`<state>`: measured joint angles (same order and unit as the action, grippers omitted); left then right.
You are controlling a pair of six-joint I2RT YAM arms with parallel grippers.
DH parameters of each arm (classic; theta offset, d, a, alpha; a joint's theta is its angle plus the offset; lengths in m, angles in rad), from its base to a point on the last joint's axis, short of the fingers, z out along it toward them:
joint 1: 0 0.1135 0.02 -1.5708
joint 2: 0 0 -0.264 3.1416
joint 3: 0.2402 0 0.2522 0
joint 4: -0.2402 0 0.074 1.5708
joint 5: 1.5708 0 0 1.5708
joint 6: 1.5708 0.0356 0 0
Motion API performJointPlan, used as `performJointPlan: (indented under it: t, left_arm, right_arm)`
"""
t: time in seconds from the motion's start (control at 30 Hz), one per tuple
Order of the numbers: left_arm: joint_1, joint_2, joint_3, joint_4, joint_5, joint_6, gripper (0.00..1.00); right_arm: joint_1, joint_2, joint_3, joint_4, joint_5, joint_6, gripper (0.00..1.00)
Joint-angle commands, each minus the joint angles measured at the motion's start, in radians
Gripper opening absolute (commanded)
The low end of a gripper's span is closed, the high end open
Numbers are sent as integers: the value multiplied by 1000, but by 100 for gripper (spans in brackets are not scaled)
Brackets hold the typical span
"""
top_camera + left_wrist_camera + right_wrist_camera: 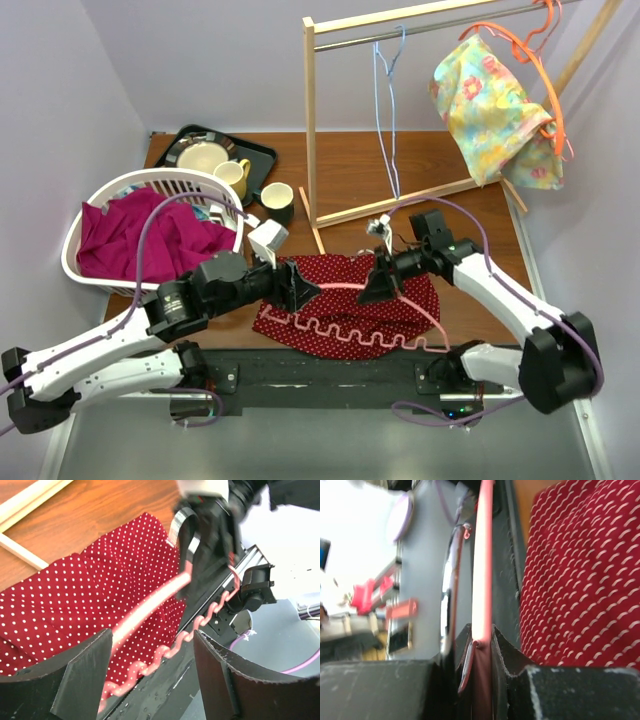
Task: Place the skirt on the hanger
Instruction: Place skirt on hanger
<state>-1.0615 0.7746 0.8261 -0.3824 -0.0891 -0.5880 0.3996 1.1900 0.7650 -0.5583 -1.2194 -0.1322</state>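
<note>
Firmly, right hand (385, 278) grips hanger (340, 286) over skirt (330, 306) at table's (345, 175) near edge.

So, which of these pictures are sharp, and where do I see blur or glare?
Top view: sharp and evenly lit, with only soft shadows. Left wrist view: the skirt is sharp, but the upper right corner is washed out to white. Right wrist view: the skirt's dots are smeared into dashes, the hanger is soft, and the upper left is overexposed.

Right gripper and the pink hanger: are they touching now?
Touching. The right wrist view shows the bar of the pink hanger clamped inside the right gripper, with no gap on either side.
</note>
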Motion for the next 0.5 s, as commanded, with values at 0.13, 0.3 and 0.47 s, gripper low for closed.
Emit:
performJointPlan:
  t: [0.13,0.3,0.47]
  left_arm:
    - [-5,9,-76,48,51,-111,67]
    - [-5,14,-145,62,84,-156,66]
    - [-9,93,-191,70,92,-225,65]
  right_arm:
    - [11,286,77,258,-19,253,0]
    - [63,298,71,316,4,295,0]
    - [97,371,83,343,29,315,0]
